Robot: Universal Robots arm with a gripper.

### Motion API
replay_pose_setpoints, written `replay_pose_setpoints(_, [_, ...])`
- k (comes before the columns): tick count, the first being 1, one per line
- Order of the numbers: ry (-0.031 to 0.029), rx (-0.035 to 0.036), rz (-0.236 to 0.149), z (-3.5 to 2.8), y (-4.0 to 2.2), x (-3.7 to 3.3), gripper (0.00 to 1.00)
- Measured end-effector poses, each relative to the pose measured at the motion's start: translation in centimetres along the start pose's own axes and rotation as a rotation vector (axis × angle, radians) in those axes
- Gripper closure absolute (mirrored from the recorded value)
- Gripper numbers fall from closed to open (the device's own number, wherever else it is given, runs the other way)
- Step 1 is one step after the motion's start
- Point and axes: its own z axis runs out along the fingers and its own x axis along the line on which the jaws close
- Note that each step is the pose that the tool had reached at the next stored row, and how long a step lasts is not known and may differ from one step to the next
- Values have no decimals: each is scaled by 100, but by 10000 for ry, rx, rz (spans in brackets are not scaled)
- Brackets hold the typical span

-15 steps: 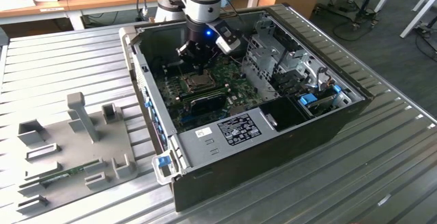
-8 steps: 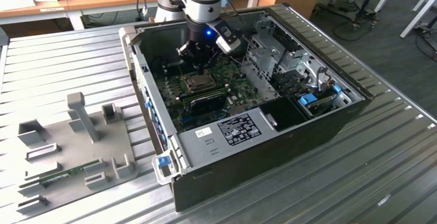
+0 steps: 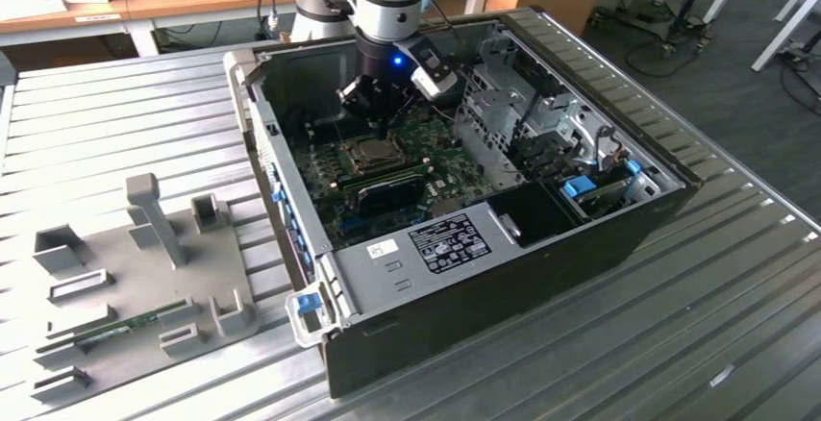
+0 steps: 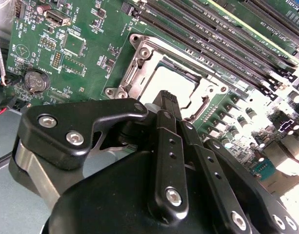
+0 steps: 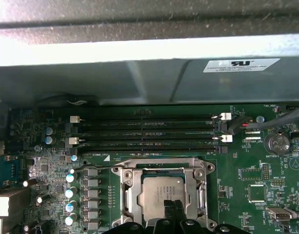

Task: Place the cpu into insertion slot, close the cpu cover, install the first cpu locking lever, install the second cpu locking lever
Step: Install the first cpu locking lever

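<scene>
Checking in from the remote desk, here's my count. One arm, one gripper (image 3: 372,104), hanging inside the one open computer case (image 3: 513,315) on the ribbed metal table (image 3: 718,325). The fingers are pinched together with nothing between them, and in both wrist views the gripper (image 5: 172,209) (image 4: 168,97) sits right over the socket.

One cpu (image 5: 161,192), seated in that socket with its grey top facing up. One cpu cover (image 5: 127,195) lies flat around it, and the chip shows through the window. The second wrist view has the same cpu (image 4: 169,80) and cpu cover (image 4: 139,63) just past the fingertips.

On the motherboard (image 5: 247,180) I count four white clips (image 5: 73,118) at the ends of the memory slots, and one coin battery (image 5: 277,143).

There are three stickers. One is a white label (image 5: 242,65) on the case wall. The other two, a black label (image 3: 449,241) and a small white tag (image 3: 385,248), are on the grey metal panel along the case's near edge. The print is too small for me to read.

One grey fixture tray (image 3: 129,277) sits well apart at the exterior view's left.
</scene>
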Motion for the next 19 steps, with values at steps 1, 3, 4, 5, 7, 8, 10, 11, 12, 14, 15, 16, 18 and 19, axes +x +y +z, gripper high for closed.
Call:
replay_pose_setpoints(1, [0,0,0,0,0,0,89])
replay_pose_setpoints(3, [0,-1,0,0,0,-1,89])
replay_pose_setpoints(4, [1,2,0,-4,1,-1,89])
replay_pose_setpoints(5, [1,3,0,-9,0,-1,89])
replay_pose_setpoints(7, [1,1,0,-24,1,-1,89])
replay_pose_setpoints(8, [0,1,1,-33,1,-1,89])
replay_pose_setpoints(10, [0,0,0,-54,2,-2,89])
replay_pose_setpoints(11, [0,0,0,-64,3,-2,89])
replay_pose_setpoints(12, [0,1,0,-75,3,-2,89])
replay_pose_setpoints(14, [1,1,1,-95,4,-3,89])
replay_pose_setpoints(15, [0,1,0,-102,4,-3,89])
replay_pose_setpoints(16, [-1,-1,0,-104,4,-3,89])
replay_pose_setpoints(18, [-2,-3,0,-104,5,-3,89])
replay_pose_setpoints(19, [-1,-2,0,-104,4,-3,89])
